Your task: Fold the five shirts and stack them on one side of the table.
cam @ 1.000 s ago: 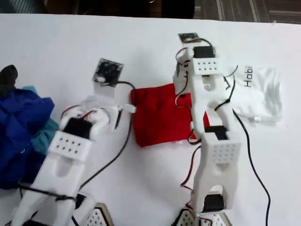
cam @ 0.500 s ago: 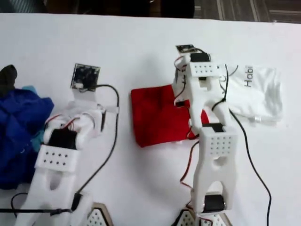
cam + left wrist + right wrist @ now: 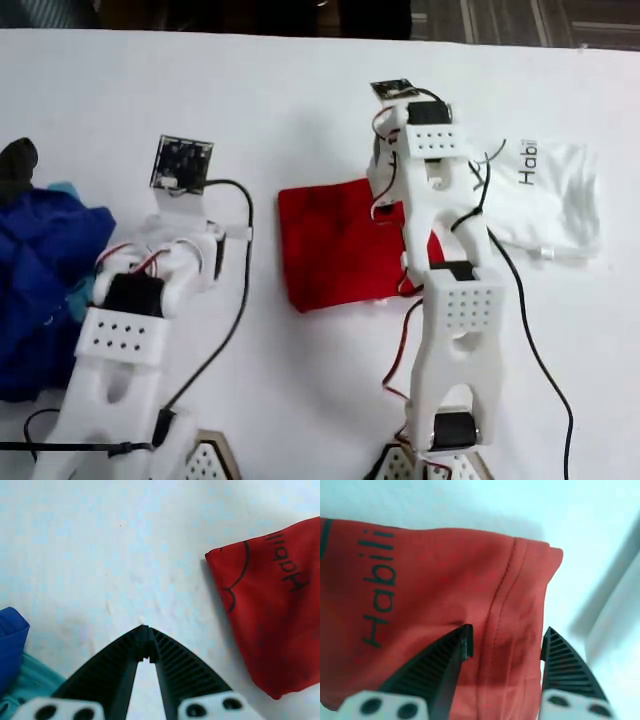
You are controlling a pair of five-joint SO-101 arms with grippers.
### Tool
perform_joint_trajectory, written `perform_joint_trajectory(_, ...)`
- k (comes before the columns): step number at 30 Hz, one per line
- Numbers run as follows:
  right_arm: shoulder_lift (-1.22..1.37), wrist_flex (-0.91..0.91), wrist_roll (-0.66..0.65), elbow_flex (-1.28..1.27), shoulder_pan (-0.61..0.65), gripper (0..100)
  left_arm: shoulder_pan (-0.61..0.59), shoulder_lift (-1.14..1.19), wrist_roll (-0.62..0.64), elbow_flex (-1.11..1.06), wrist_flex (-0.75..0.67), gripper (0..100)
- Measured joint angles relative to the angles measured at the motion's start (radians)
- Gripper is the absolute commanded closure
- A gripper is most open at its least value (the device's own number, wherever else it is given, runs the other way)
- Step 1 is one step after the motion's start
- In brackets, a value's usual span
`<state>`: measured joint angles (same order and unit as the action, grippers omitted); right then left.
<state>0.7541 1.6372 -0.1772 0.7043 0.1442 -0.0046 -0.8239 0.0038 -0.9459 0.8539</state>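
Observation:
A folded red shirt (image 3: 335, 243) lies in the middle of the white table (image 3: 300, 90), also seen as the red shirt (image 3: 270, 615) and red shirt (image 3: 445, 620) in the wrist views. A folded white shirt (image 3: 545, 195) rests to its right. At the left edge sits a heap of blue shirt (image 3: 40, 280) with teal cloth (image 3: 85, 295) and a dark piece (image 3: 15, 165). My right gripper (image 3: 505, 642) is open just above the red shirt's hemmed edge. My left gripper (image 3: 146, 652) is shut over bare table between the heap and the red shirt, holding nothing.
Black cables trail from both arms; one runs across the table right of the right arm (image 3: 545, 370). The arm bases (image 3: 210, 460) stand at the near edge. Bare table stretches along the far side.
My left arm pulled away from the red shirt toward the left, then stopped. My right arm shifted slightly over the red shirt's right edge. The red shirt now lies fully uncovered on its left.

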Motion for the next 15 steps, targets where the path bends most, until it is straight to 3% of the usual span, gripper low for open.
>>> perform_joint_trajectory(4,0.021,0.0,-0.006,0.011,-0.003,69.5,0.0,0.0,0.0,0.0,0.0,97)
perform_joint_trajectory(15,0.146,-0.025,-0.055,0.034,-0.009,69.3,-0.002,0.0,0.0,0.0,0.0,97)
